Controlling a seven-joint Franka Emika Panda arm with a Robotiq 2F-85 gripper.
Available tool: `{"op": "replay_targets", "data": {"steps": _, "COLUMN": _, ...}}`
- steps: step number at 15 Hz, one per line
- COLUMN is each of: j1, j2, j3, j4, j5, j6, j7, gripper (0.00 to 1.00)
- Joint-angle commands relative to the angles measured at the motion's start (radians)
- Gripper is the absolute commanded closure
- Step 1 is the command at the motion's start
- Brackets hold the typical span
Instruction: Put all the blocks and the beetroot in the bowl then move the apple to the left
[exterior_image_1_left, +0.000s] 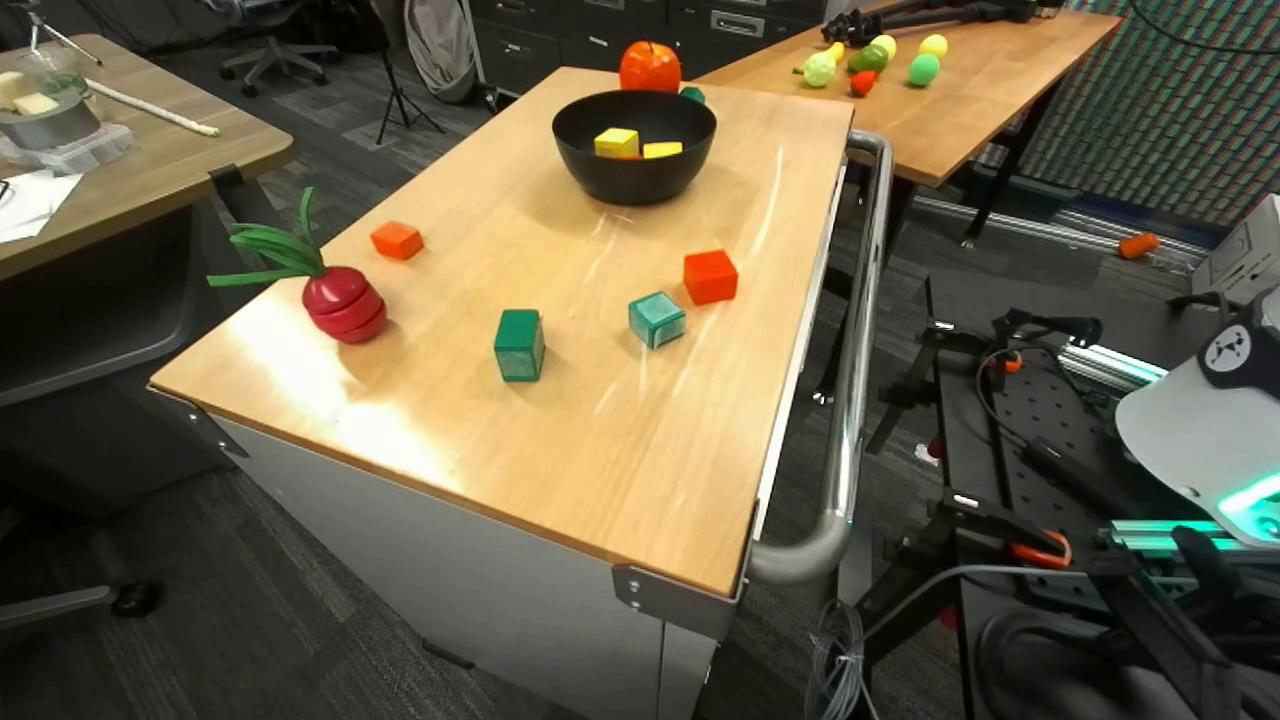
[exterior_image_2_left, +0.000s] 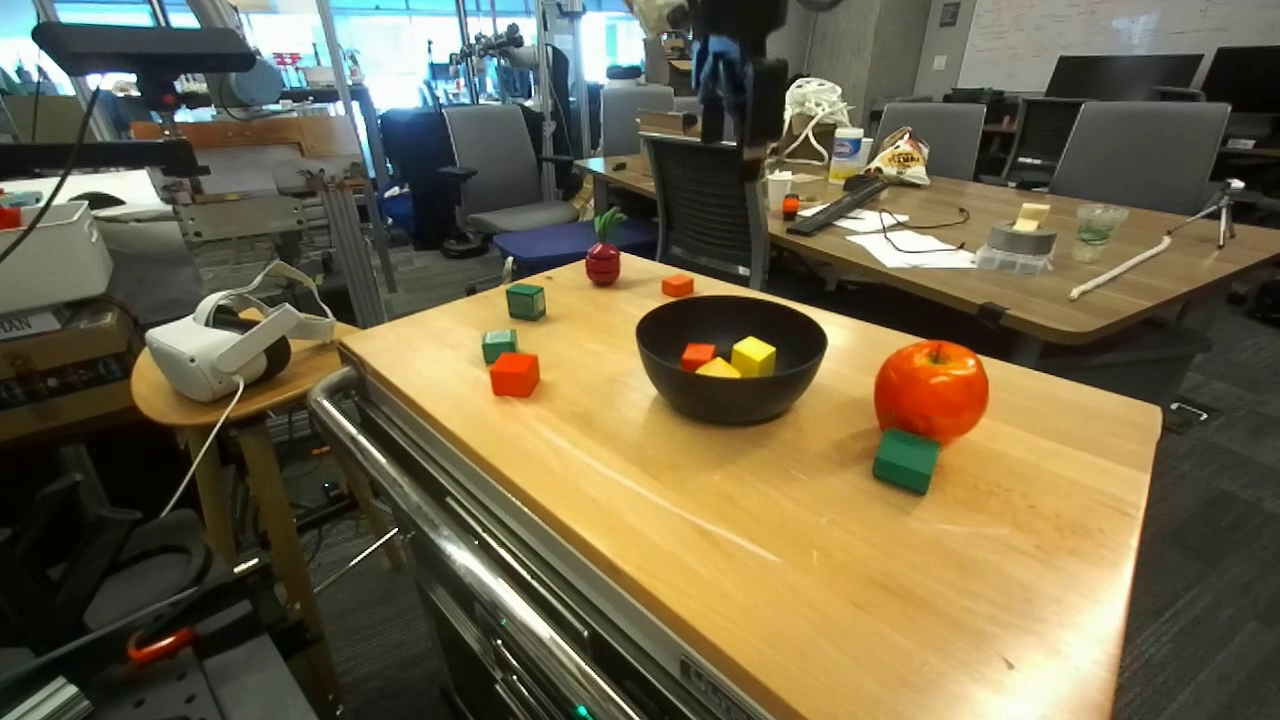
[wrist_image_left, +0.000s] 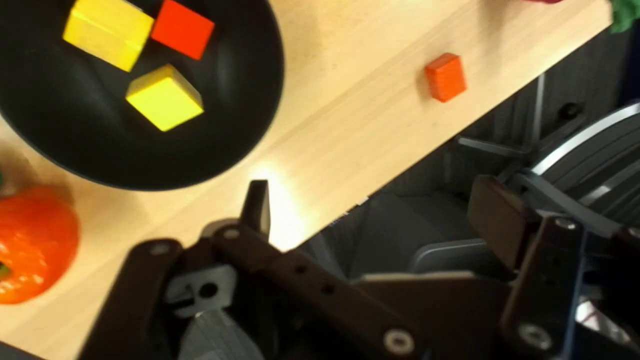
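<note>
In an exterior view, the wooden desk (exterior_image_2_left: 850, 560) bears a black bowl (exterior_image_2_left: 732, 403); around it: apple (exterior_image_2_left: 932, 388), three o'clock; green block (exterior_image_2_left: 906, 461), four; red block (exterior_image_2_left: 514, 376) and second green block (exterior_image_2_left: 500, 347), nine; third green block (exterior_image_2_left: 525, 302) and beetroot (exterior_image_2_left: 603, 265), near ten; orange block (exterior_image_2_left: 678, 286), eleven.

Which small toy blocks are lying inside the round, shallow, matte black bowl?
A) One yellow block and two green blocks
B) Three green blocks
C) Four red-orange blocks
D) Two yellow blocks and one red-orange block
D, because the wrist view looks down into the round, matte black bowl and shows two yellow blocks and one red-orange block in it.
</note>
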Motion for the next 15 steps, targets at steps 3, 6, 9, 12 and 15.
{"op": "replay_targets", "data": {"steps": 3, "j1": 0.051, "j2": 0.112, "j3": 0.082, "j4": 0.213, "j5": 0.094, "j6": -0.161, "j7": -0.157, "gripper": 0.00}}
{"op": "replay_targets", "data": {"steps": 6, "j1": 0.064, "j2": 0.076, "j3": 0.078, "j4": 0.150, "j5": 0.062, "j6": -0.124, "j7": -0.112, "gripper": 0.00}}
{"op": "replay_targets", "data": {"steps": 9, "j1": 0.061, "j2": 0.110, "j3": 0.079, "j4": 0.178, "j5": 0.067, "j6": -0.131, "j7": -0.130, "gripper": 0.00}}
{"op": "replay_targets", "data": {"steps": 12, "j1": 0.060, "j2": 0.128, "j3": 0.080, "j4": 0.191, "j5": 0.048, "j6": -0.109, "j7": -0.179, "gripper": 0.00}}
{"op": "replay_targets", "data": {"steps": 15, "j1": 0.064, "j2": 0.205, "j3": 0.079, "j4": 0.232, "j5": 0.003, "j6": -0.094, "j7": -0.236, "gripper": 0.00}}
